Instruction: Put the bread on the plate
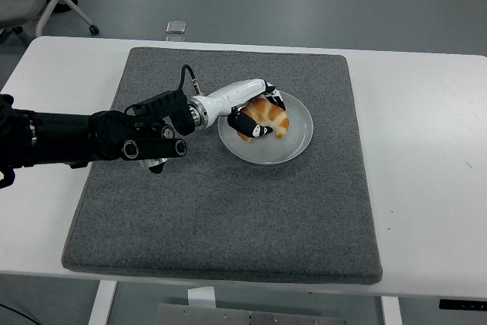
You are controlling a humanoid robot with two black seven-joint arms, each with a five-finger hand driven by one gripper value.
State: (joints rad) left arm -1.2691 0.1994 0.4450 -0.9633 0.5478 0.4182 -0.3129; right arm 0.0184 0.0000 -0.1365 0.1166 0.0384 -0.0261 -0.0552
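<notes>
Now the left hand point(257, 118) reaches low over the plate point(300, 138), fingers point(245, 123) curled around the bread point(268, 116).

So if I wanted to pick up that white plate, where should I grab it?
Probably the plate by its bare right rim, coming from the right. It lies flat on the grey mat, so only the raised edge offers a hold, and the left hand with the bread covers the left part.
</notes>
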